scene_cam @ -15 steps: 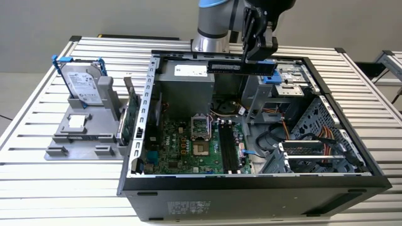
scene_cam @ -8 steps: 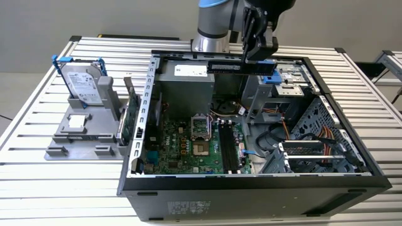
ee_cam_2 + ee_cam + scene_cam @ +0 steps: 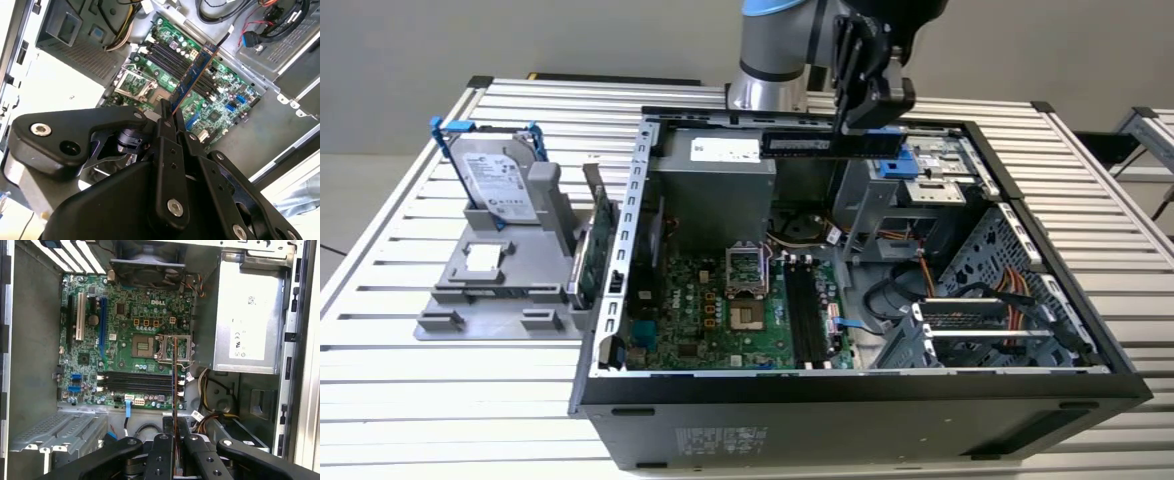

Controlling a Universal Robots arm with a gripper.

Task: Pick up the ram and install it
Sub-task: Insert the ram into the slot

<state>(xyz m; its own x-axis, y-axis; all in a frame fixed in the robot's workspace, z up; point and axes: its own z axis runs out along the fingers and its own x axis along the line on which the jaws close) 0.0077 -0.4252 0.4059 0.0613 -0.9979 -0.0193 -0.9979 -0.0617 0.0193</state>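
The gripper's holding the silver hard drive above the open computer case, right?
Not quite: it isn't the hard drive. The gripper is holding the ram above the open computer case. The exterior view shows this, with the silver hard drive standing in the grey holder at that view's left.

The open case [image 3: 854,420] can be entered from above. Free room is left over the memory slots [image 3: 137,382], which are hemmed in by the power supply [image 3: 247,330], cable bundle [image 3: 212,400] and drive cage [image 3: 55,432].
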